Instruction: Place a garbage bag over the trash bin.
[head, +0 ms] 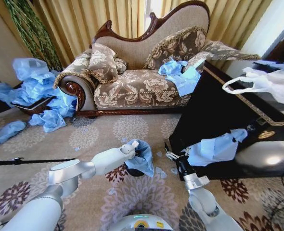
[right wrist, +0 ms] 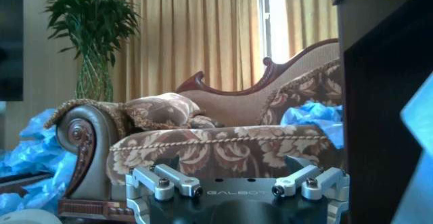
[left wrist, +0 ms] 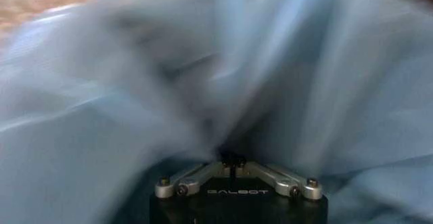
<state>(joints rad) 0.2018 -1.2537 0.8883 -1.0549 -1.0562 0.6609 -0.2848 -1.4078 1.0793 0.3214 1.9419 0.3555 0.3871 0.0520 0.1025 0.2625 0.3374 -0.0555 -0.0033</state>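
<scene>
The garbage bag [head: 143,159] is thin, crinkly plastic. Behind it, the sofa [head: 137,86] wears matt floral cloth with glossy carved wood trim. The carpet [head: 98,134] looks soft and matt.

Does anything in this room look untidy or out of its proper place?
Yes. Crumpled thin light-blue plastic bags lie scattered: a heap left of the patterned sofa, more on its seat, one on the dark table. Small blue scraps dot the carpet. The left gripper pinches one bag over the small black bin.
</scene>
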